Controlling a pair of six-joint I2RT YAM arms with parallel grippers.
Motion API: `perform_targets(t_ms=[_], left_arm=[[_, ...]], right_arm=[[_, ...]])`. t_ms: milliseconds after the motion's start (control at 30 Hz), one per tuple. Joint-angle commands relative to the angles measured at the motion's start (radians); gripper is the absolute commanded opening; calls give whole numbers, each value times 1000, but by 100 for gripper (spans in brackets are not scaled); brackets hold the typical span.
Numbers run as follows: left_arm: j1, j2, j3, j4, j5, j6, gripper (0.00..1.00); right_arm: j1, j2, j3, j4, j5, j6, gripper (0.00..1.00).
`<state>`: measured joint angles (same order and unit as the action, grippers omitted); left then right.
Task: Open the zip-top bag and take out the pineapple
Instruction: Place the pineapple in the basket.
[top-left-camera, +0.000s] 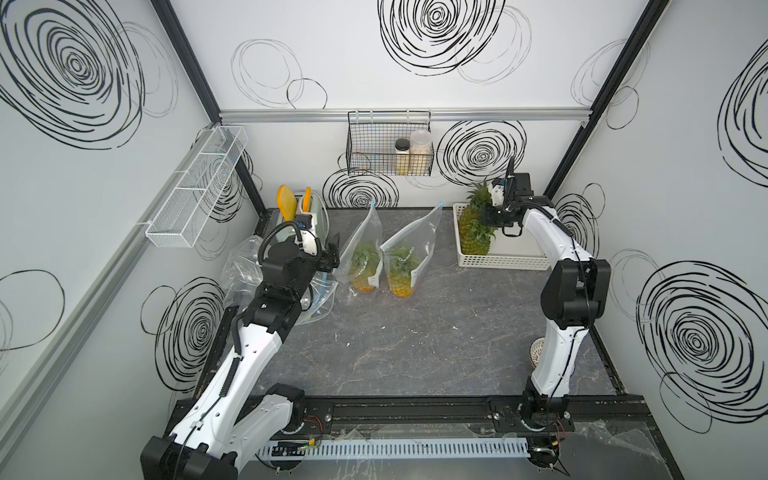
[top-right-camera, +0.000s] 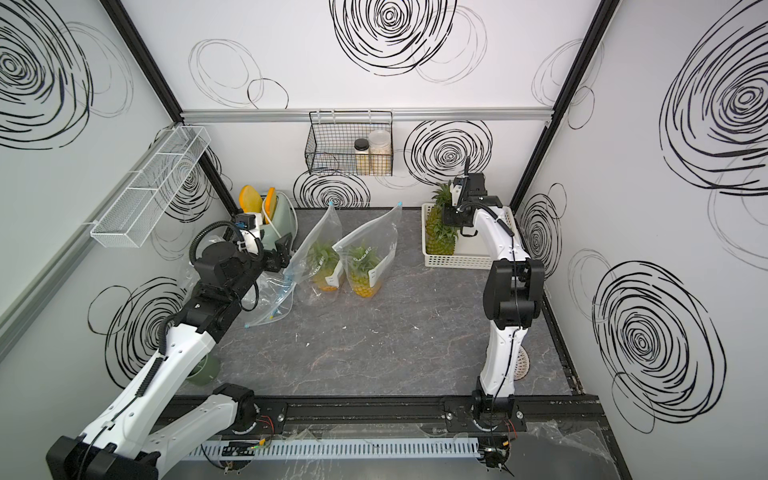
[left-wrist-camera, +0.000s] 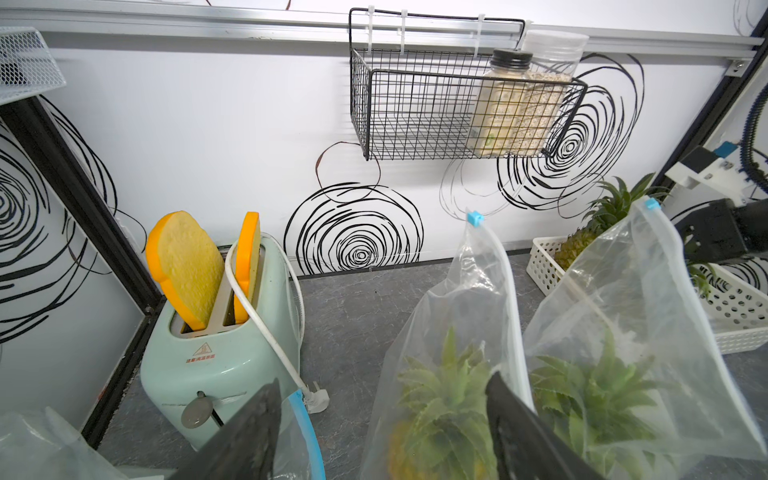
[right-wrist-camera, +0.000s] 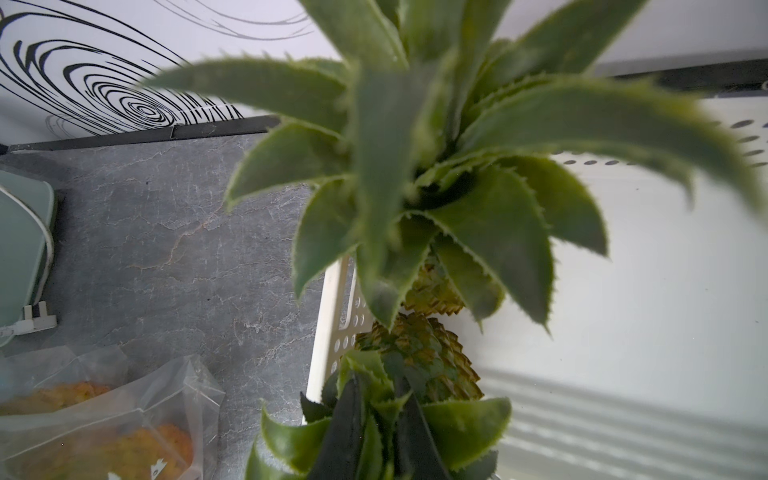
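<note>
1. One pineapple is out. My right fingers are clenched on its crown leaves. It hangs or stands inside the basket just below them, beside a second pineapple.
2. Left to do: the near bag and the far bag, ahead of my left fingers, are still full. I judge both still zipped.
3. My left fingers are spread wide and hold nothing. The near bag sits just beyond their tips.
</note>
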<state>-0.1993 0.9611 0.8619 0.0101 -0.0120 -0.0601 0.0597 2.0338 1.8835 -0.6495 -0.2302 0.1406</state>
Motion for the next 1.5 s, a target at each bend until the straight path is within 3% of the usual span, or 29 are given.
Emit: perform_targets(t_ms=[0, 433, 867, 1067, 1267, 1467], left_arm=[[11, 4, 0, 56, 17, -7, 81], [15, 22, 5, 52, 50, -15, 81], [13, 44, 7, 53, 62, -7, 81], [7, 14, 14, 85, 60, 1, 81], [-126, 66, 197, -43, 39, 73, 84], [-310, 297, 594, -370, 89, 159, 86]], right_arm=[[6, 41, -36, -28, -8, 7, 15], [6, -5, -49, 1, -21, 8, 40], [3, -134, -79, 85, -38, 35, 50], [4, -288, -193, 249, -72, 35, 55], [6, -519, -387, 363, -95, 27, 61], [19, -726, -589, 376, -123, 24, 64]])
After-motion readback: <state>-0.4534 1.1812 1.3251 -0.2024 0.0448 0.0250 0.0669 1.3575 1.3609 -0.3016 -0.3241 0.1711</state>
